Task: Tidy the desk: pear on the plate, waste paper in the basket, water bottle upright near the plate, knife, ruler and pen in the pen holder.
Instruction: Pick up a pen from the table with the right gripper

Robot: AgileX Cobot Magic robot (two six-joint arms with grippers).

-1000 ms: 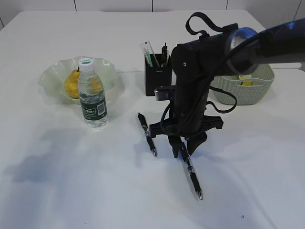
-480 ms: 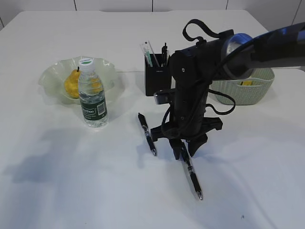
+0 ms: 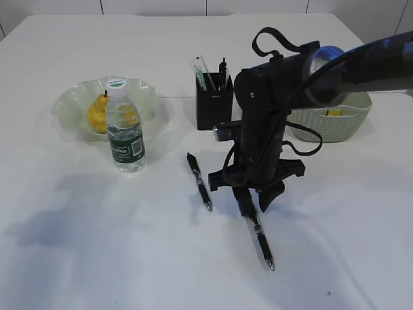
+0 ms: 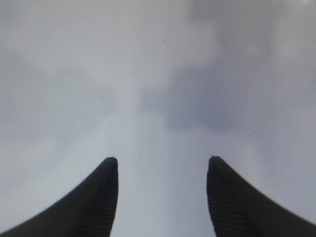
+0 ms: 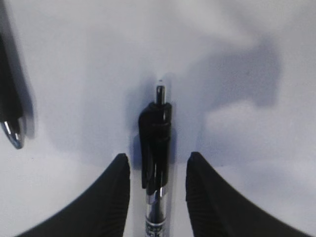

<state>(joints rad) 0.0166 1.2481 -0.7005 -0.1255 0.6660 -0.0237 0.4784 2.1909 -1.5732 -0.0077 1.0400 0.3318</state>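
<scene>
A black pen (image 3: 260,237) lies on the white table in front of my right gripper (image 3: 255,205). In the right wrist view the pen's clip end (image 5: 156,143) lies between the open jaws (image 5: 157,163), with a gap on each side. A second black pen (image 3: 199,181) lies to its left and shows at the left edge of the right wrist view (image 5: 11,106). The black pen holder (image 3: 213,100) stands behind with items in it. The yellow pear (image 3: 97,113) sits on the pale green plate (image 3: 68,103). The water bottle (image 3: 124,126) stands upright next to the plate. My left gripper (image 4: 162,163) is open over bare table.
A pale green woven basket (image 3: 332,117) stands at the right behind my right arm. The table's far edge runs along the top of the exterior view.
My right gripper has shifted slightly right and lowered over the pen's clip end. The pens, bottle and plate have not moved.
</scene>
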